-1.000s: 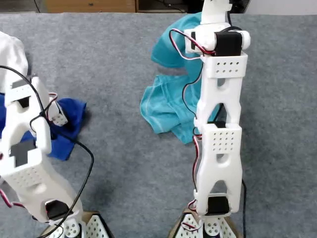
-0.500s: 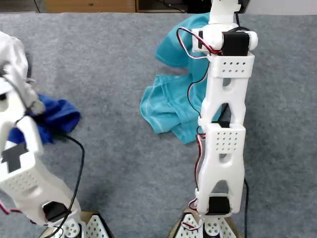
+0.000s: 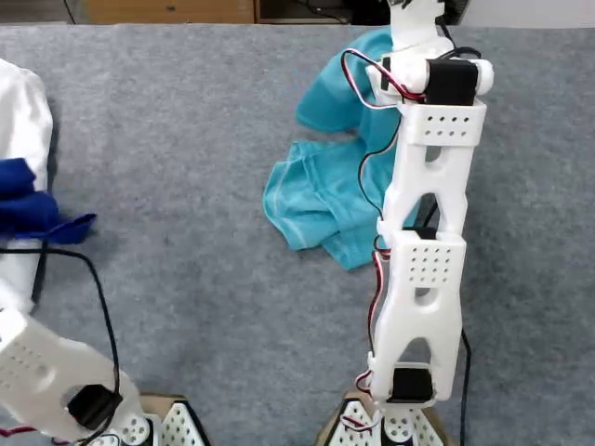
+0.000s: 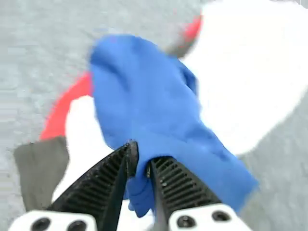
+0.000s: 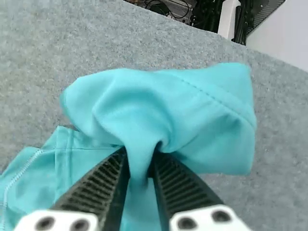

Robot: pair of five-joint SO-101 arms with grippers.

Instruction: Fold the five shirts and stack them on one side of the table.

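Finds left jaws clamped on the blue shirt (image 4: 154, 110), bunched at the left edge of the grey desk (image 3: 186, 139) and overlapping the white shirt (image 3: 23, 111). Finds right jaws pinched tight on a fold of the teal shirt (image 5: 159, 110) toward the desk's far side, remainder crumpled mid-desk.

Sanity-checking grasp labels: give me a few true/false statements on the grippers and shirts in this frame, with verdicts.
1. The left gripper is shut on the blue shirt. True.
2. The right gripper is open and holds nothing. False: it is shut on the teal shirt.
3. The teal shirt lies neatly folded. False: it is crumpled, with one part pinched in the right gripper.
4. The blue shirt is beside the white shirt. True.
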